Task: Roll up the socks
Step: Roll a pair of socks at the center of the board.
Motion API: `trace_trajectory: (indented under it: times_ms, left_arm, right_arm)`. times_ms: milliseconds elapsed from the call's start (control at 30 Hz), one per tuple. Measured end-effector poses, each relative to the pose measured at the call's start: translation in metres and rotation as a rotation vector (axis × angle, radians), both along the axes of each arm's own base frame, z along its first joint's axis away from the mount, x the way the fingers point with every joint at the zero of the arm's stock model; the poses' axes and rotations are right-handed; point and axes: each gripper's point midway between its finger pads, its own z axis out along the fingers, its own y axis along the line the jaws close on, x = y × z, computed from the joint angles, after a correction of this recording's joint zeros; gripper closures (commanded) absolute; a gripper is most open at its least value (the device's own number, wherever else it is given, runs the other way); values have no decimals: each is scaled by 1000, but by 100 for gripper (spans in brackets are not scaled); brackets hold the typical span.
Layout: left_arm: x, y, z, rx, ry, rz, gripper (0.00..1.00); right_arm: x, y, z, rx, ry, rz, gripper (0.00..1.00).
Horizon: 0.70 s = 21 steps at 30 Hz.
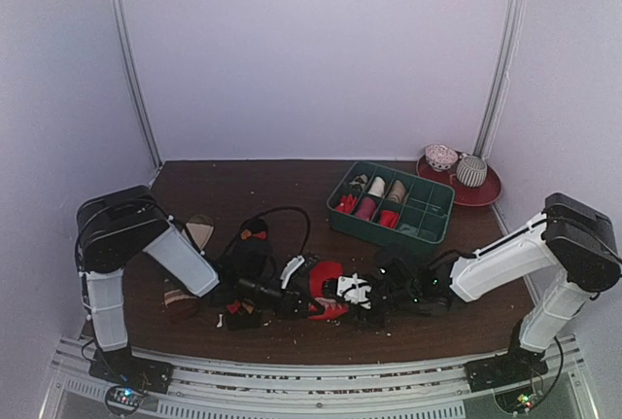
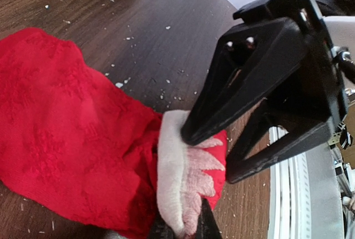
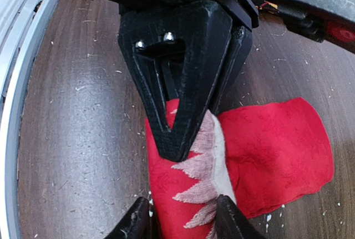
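Observation:
The red sock (image 1: 327,279) with a beige zigzag cuff lies on the table between my two grippers. In the left wrist view its red body (image 2: 66,128) spreads left and my left gripper (image 2: 186,229) is shut on the cuff. In the right wrist view my right gripper (image 3: 180,223) grips the folded cuff end of the sock (image 3: 272,150) between its fingers, facing the left gripper (image 3: 177,147), tip to tip. The black sock (image 1: 254,241) with a red diamond lies behind the left gripper (image 1: 307,300). The right gripper (image 1: 344,295) meets it from the right.
A green divided tray (image 1: 435,207) holding rolled socks stands at the back right. Beside it is a red plate (image 1: 486,191) with two sock balls. Other socks (image 1: 199,230) and cables lie at the left. The table's metal front rail (image 1: 292,366) is close.

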Motion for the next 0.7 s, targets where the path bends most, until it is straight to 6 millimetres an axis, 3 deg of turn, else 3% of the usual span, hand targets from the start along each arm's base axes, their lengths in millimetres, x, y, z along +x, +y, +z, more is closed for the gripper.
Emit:
trace_trajectory:
  times_ms: [200,300,567,700]
  left_arm:
    - [-1,1,1,-4,7,-11,98]
    - [0,5,2,-1,5,-15,78]
    - [4,37,15,105,-143,52,59]
    - [14,61,43,95,-334,136,53]
  right_arm:
    - [6,6,-9,-18,15,-20,85]
    - [8,9,-10,-10,45,-51,88]
    - [4,23,-6,-30,218,-83,87]
    - [0,26,-3,-95,364,-89,87]
